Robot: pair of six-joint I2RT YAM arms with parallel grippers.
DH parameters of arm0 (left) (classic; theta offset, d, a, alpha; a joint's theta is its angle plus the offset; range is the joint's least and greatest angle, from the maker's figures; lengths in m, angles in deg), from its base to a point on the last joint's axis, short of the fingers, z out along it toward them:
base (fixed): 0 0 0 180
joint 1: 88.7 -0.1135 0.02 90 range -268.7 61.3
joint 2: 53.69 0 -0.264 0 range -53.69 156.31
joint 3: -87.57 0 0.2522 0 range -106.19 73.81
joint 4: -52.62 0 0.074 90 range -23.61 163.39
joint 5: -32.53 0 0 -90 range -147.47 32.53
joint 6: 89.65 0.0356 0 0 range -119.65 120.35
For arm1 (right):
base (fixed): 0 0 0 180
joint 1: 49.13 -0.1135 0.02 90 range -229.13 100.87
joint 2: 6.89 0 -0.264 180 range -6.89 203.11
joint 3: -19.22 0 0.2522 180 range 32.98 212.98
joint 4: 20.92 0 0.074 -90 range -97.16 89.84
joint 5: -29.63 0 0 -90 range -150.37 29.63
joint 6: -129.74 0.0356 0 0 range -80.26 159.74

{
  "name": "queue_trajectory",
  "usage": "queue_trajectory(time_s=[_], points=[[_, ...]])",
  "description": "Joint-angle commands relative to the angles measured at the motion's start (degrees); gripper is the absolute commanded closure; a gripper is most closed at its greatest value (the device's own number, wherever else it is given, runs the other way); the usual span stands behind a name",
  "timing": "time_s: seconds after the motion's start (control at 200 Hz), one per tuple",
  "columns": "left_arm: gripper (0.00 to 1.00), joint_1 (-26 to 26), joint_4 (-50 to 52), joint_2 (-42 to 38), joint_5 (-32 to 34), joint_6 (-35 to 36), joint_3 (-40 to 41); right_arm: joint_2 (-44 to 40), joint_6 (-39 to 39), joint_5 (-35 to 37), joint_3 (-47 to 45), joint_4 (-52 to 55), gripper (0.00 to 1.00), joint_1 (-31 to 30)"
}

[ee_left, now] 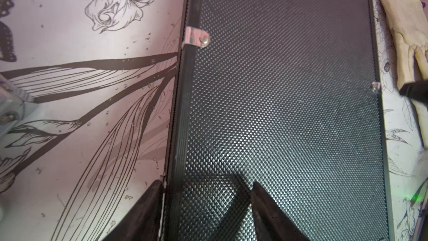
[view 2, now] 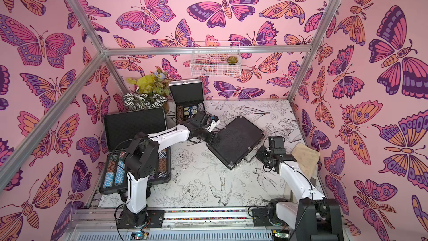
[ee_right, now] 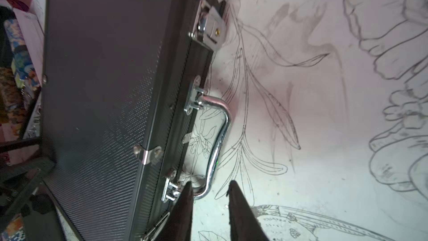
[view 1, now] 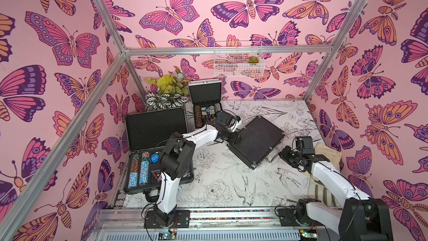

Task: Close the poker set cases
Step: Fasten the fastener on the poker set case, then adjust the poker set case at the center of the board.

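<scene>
The medium black silver-trimmed case lies shut and skewed mid-table in both top views. My left gripper is open at its far-left corner. One of its fingers is outside the rim and the other is over the textured lid. My right gripper is open with a narrow gap, beside the chrome handle, whose bend sits by one fingertip. A silver latch sticks out from the case front. The large black case at left and the small silver case at the back stand open, with chips showing.
Potted plants fill the back-left corner beside the small case. A white wire basket hangs on the back wall. A beige cloth lies by the right wall, close to my right arm. Aluminium frame posts edge the table.
</scene>
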Motion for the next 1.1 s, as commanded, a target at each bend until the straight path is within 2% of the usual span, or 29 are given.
queue_trajectory(time_s=[0.0,0.175,0.326,0.446,0.556,0.702,0.862,1.007,1.097], points=[[0.37,0.2,0.1,-3.6,3.1,-2.8,1.5,3.3,-0.1,1.5,0.6,-2.2,0.73,-3.7],[0.35,0.0,0.0,-7.0,5.0,-4.4,3.2,8.0,-1.9,3.4,2.8,-2.8,0.72,-9.0],[0.35,-0.7,-0.4,-9.2,6.3,-7.2,4.9,10.4,-0.8,2.5,2.1,-5.3,0.69,-9.5],[0.34,-0.9,-0.3,-10.6,8.1,-9.9,6.2,10.4,-1.2,7.3,3.0,-4.7,0.68,-8.8],[0.33,-0.9,-0.3,-12.4,10.3,-14.0,8.4,12.9,-4.9,10.5,6.5,-1.9,0.65,-7.1],[0.33,-0.9,-1.5,-15.9,10.9,-19.1,12.5,17.9,-8.6,9.2,9.5,-2.5,0.60,-4.4],[0.33,-0.4,-3.1,-18.9,8.9,-20.3,16.0,22.5,-10.5,8.1,10.9,-3.4,0.54,-3.2],[0.34,0.1,-3.3,-19.0,8.1,-23.1,17.6,22.5,-9.5,6.9,9.5,-5.2,0.53,-2.7],[0.35,0.7,-4.0,-18.4,9.8,-28.4,19.6,20.1,-9.2,5.6,8.8,-4.7,0.51,-2.6]])
